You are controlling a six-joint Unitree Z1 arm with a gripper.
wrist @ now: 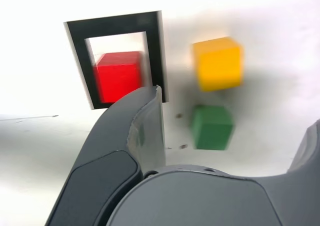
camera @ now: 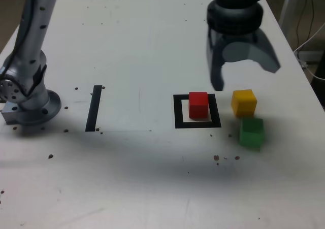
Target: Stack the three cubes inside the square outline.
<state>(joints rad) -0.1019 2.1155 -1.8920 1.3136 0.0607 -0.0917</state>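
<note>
White tbl [camera: 142, 46]: 3 cubes [camera: 198, 105], tape.

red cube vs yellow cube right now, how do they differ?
The red cube sits inside the square outline; the yellow cube sits outside it, on bare table at the exterior view's right. The yellow has the green cube close beside it; the red stands alone. Both look equal-sized and ungripped.

Red cube [camera: 198, 105] inside square outline [camera: 177, 112]; yellow cube [camera: 244, 102], green cube [camera: 251, 132] beside.

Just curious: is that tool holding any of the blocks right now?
No. The tool hangs open and empty above the table; red cube, yellow cube and green cube all rest untouched.
</note>
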